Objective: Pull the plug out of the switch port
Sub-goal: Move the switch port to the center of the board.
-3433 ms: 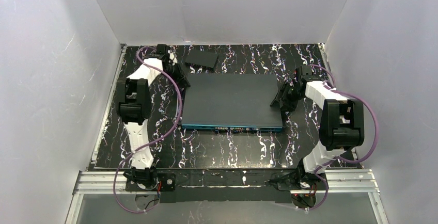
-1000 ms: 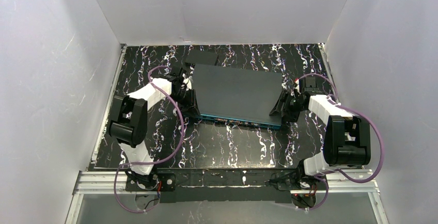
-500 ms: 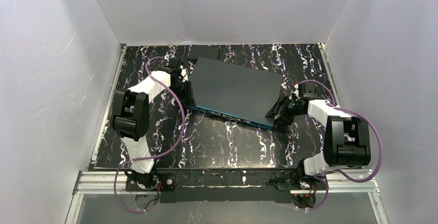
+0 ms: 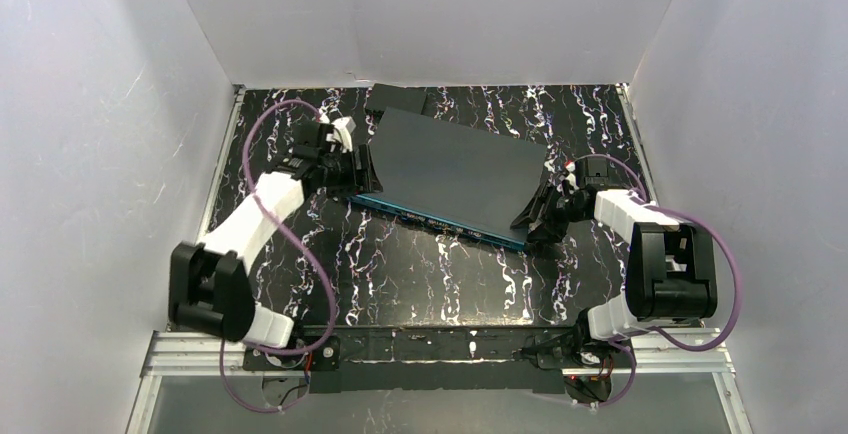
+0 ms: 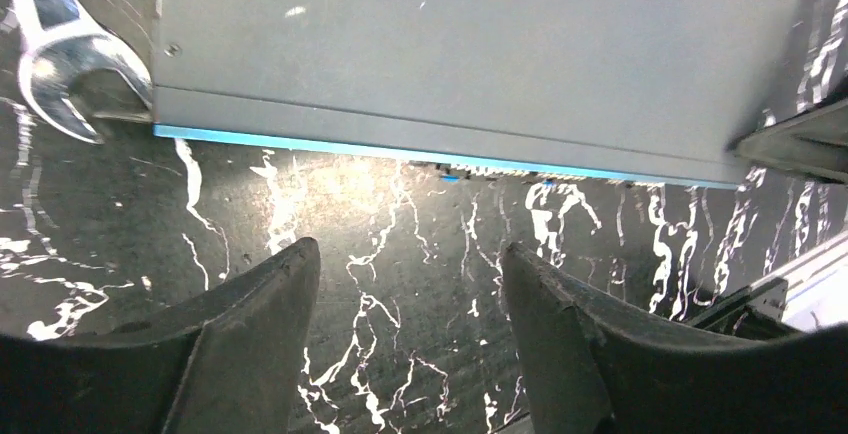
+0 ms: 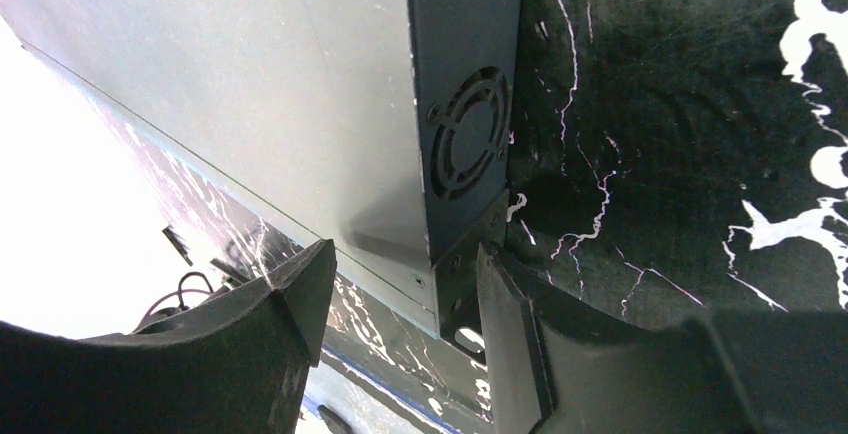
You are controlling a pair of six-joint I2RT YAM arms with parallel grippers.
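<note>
The switch (image 4: pixel 450 169), a flat dark grey box with a thin teal front face (image 4: pixel 430 217), lies skewed on the black marbled table. In the left wrist view its top (image 5: pixel 480 44) and teal edge (image 5: pixel 400 147) fill the upper half. I cannot make out any plug in the ports. My left gripper (image 4: pixel 353 169) is open and empty at the switch's left end, its jaws (image 5: pixel 408 259) over bare table just in front of the teal edge. My right gripper (image 4: pixel 530 216) is open and straddles the switch's near right corner (image 6: pixel 460 204); its right finger (image 6: pixel 510 324) touches the corner's mounting ear.
A small plain black box (image 4: pixel 398 97) sits at the back, partly behind the switch. A steel wrench head (image 5: pixel 55 64) lies against the switch's left corner. White walls enclose the table on three sides. The arm bases and a metal rail (image 4: pixel 440 349) line the near edge.
The switch has turned clockwise from square to skewed, its left end swung toward the back. The left arm's elbow dropped to the near left. The right gripper stayed at the near right corner.
</note>
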